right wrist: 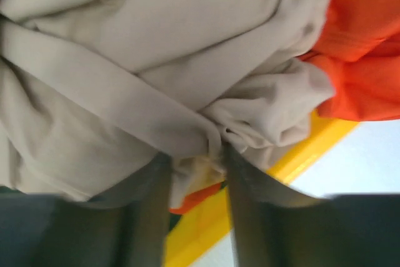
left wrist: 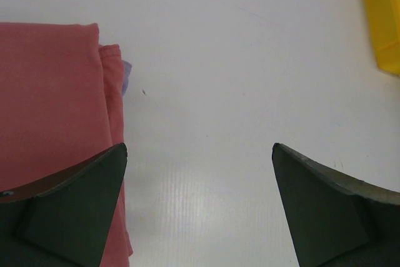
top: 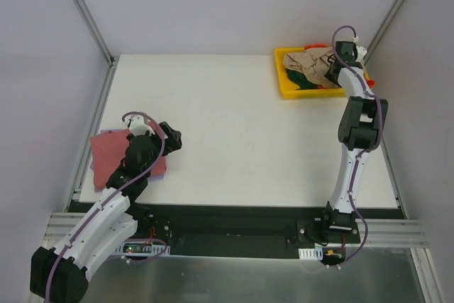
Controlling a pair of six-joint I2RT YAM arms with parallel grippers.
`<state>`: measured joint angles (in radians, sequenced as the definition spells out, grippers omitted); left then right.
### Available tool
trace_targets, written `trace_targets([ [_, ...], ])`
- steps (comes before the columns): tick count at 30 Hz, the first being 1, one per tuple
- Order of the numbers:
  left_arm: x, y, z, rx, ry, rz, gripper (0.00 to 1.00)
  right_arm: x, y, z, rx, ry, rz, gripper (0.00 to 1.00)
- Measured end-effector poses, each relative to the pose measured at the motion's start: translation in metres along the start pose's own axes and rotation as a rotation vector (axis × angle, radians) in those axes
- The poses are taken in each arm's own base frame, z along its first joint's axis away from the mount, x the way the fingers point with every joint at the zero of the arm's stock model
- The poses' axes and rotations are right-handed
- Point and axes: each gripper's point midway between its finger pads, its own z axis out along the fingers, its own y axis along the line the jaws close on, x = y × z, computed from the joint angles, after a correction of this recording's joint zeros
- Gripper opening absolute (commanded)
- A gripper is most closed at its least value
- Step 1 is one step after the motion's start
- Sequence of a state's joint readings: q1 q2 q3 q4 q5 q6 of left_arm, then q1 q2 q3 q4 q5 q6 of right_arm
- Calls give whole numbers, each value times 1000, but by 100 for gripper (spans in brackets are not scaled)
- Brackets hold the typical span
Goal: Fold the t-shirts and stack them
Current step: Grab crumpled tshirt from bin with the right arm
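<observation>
1. Looks partly done: dusty-red cloth t-shirt (top: 110,155) folded flat on a lavender one (left wrist: 127,73) at the left edge of the white table (top: 234,125)
2. Leaves to fold: crumpled tan cloth t-shirt (right wrist: 156,48), orange-red one (right wrist: 365,48) and dark green one (top: 296,76), all in the yellow plastic bin (top: 285,90), far right corner
3. Reaches over the bin with the right arm, right gripper (right wrist: 194,161) pinching a bunched tan fold
4. Keeps the left arm low beside the stack, left gripper (left wrist: 199,149) spread wide, empty

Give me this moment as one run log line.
left gripper: open, beside folded red t-shirt | right gripper: pinching tan t-shirt in yellow bin | stack: red over lavender t-shirt
</observation>
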<state>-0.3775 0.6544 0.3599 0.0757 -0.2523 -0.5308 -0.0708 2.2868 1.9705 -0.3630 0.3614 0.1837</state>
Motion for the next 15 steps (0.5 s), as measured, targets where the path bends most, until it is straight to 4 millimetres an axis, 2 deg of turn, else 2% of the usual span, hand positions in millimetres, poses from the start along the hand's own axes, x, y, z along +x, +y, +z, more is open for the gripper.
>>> trace_targets([
  [1, -1, 2, 0, -9, -6, 0, 99, 3, 1, 5, -9, 11, 10, 8],
  [2, -2, 3, 1, -16, -10, 0, 99, 3, 3, 7, -21, 16, 10, 1],
  [5, -1, 4, 1, -22, -9, 2, 99, -3, 13, 5, -54, 13, 1, 1],
  [9, -1, 4, 1, -21, -8, 1, 99, -15, 20, -9, -99, 2, -21, 1],
  [11, -1, 3, 1, -18, -9, 1, 99, -26, 21, -25, -127, -13, -33, 1],
  [13, -2, 3, 0, -15, -10, 0, 99, -39, 23, -56, -170, -44, -46, 1],
  [15, -1, 2, 0, -12, -5, 0, 99, -57, 27, -97, -219, -97, -61, 1],
])
